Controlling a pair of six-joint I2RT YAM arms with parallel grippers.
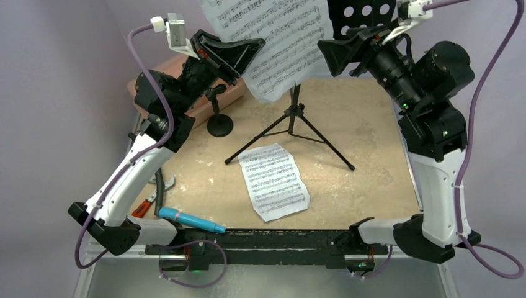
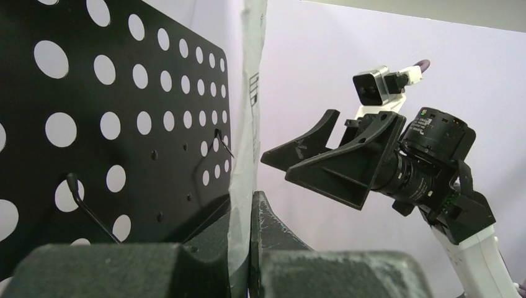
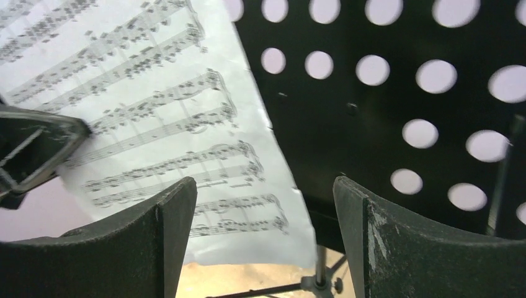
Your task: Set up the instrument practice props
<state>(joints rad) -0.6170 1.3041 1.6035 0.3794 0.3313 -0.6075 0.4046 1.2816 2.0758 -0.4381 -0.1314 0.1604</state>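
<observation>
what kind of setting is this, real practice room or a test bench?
Probably a robot test bench, not a rehearsal room: a tan tabletop walled by plain lilac backdrop, with a tripod music stand and a sheet-music page laid out as props.

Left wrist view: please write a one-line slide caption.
Left gripper pinching a music sheet beside the perforated stand, right gripper open opposite.

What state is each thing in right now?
Left gripper: shut on white sheet-music page, raised.
Right gripper: open, empty.
Black tripod music stand, perforated desk: upright, legs spread.
Second white sheet-music page: flat on table.
Small black round-based mic stand: upright, empty.
Cyan-blue microphone: lying flat.
</observation>
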